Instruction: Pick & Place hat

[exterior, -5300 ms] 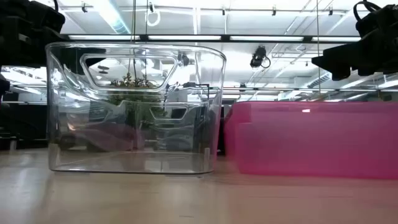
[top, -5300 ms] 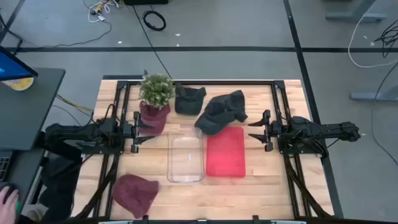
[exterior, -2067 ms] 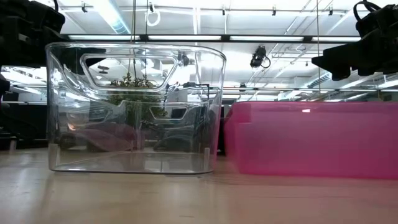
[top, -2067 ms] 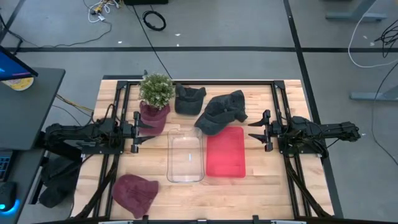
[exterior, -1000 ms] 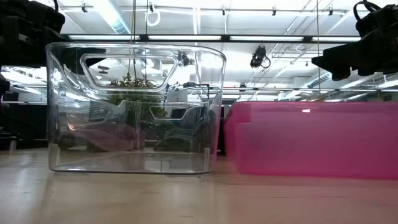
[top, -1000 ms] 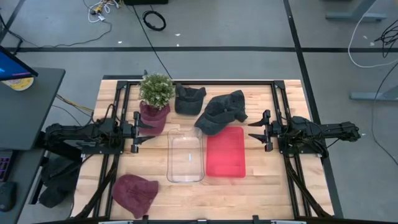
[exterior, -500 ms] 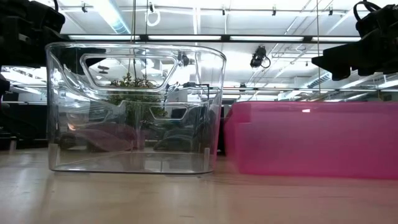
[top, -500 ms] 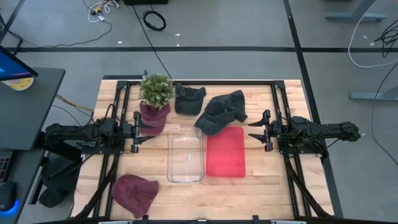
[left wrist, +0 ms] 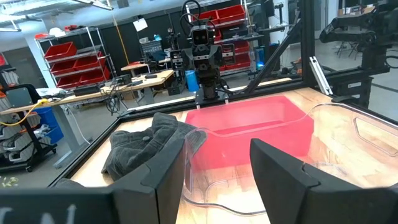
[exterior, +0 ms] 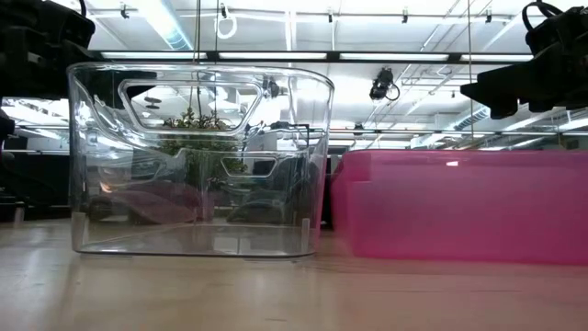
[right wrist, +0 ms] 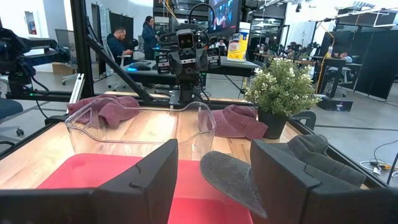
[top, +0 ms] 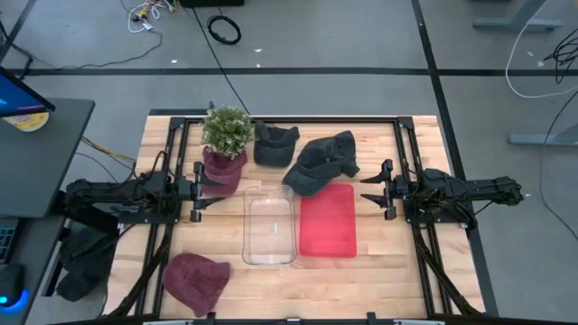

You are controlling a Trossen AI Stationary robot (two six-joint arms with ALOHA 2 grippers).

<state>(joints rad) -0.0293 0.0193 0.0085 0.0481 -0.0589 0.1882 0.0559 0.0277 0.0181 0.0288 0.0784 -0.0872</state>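
Several hats lie on the wooden table. A dark grey cap (top: 323,161) sits at the far middle, its brim (right wrist: 231,179) over the far rim of the red bin (top: 328,219). A smaller dark hat (top: 274,143) lies to its left. A maroon hat (top: 224,171) lies against the plant pot. A maroon beanie (top: 196,278) rests flat at the near left. My left gripper (top: 200,188) hovers open at the table's left side, pointing level toward the middle. My right gripper (top: 372,190) hovers open at the right side, facing it. Neither has anything between its fingers.
A clear plastic bin (top: 270,226) stands in the middle beside the red bin. A potted plant (top: 228,131) stands at the far left. Black rails (top: 172,162) run along the table's left and right sides. People show in the room beyond (right wrist: 149,34).
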